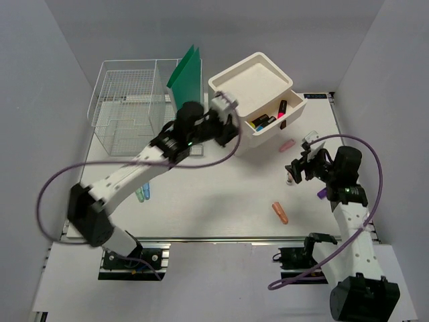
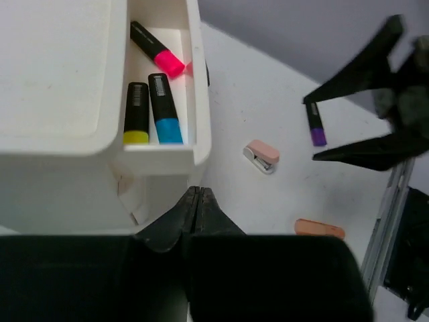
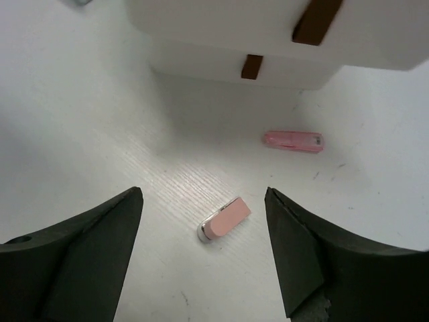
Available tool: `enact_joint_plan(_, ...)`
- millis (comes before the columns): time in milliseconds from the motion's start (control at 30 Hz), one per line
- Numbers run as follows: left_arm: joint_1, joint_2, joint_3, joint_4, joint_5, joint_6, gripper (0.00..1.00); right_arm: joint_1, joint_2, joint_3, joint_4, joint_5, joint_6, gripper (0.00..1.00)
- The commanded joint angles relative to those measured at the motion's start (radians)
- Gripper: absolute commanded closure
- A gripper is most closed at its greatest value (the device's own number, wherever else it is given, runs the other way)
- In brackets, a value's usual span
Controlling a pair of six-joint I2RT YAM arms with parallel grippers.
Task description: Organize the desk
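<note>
The white desk (image 1: 221,208) carries a white drawer box (image 1: 251,87) with its top drawer (image 2: 161,144) open. In the drawer lie pink (image 2: 158,49), yellow (image 2: 137,114) and blue (image 2: 165,109) highlighters. My left gripper (image 1: 231,131) is shut and empty, high up at the front left corner of the box; its fingertips (image 2: 196,201) are pressed together. My right gripper (image 1: 293,171) is open, hovering over a small pink stapler (image 3: 224,219), which lies between the fingers (image 3: 107,235) and is untouched.
A pink marker (image 3: 293,141) lies near the box, an orange one (image 1: 280,212) nearer the front, and a purple marker (image 1: 322,192) beside the right arm. A wire basket (image 1: 127,107) and a green folder (image 1: 186,74) stand at the back left. Several markers (image 1: 143,194) lie at the left.
</note>
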State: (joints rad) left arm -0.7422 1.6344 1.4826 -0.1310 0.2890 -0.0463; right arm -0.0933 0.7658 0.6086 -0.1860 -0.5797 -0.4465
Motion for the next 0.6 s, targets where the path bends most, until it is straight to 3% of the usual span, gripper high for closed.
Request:
enact_joint_plan(0, 0.007, -0.332, -0.294, 0.057, 0.085, -0.004, 0.86, -0.011, 0.075, 0.144, -0.162, -0.166, -0.220, 0.21)
enact_joint_plan(67, 0.007, -0.448, -0.424, 0.086, 0.076, -0.004, 0.65, -0.013, 0.145, 0.215, -0.277, -0.180, -0.320, 0.20)
enact_joint_plan(100, 0.007, -0.500, -0.477, 0.084, 0.040, 0.000, 0.40, -0.013, 0.168, 0.291, -0.317, -0.180, -0.366, 0.20)
enact_joint_plan(167, 0.007, -0.638, -0.605, 0.071, 0.018, 0.014, 0.26, -0.013, 0.245, 0.383, -0.484, -0.139, -0.489, 0.21)
enact_joint_plan(233, 0.007, -0.738, -0.687, 0.059, -0.020, 0.033, 0.18, -0.014, 0.306, 0.492, -0.616, -0.071, -0.682, 0.21)
enact_joint_plan(300, 0.007, -0.781, -0.735, 0.064, -0.033, 0.043, 0.17, -0.019, 0.329, 0.517, -0.661, 0.074, -0.820, 0.21)
enact_joint_plan(433, 0.007, -0.811, -0.743, 0.028, -0.045, 0.094, 0.17, -0.036, 0.398, 0.508, -0.694, 0.343, -0.914, 0.20)
enact_joint_plan(567, 0.007, -0.823, -0.755, -0.015, -0.062, 0.124, 0.16, -0.060, 0.411, 0.445, -0.739, 0.429, -0.994, 0.19)
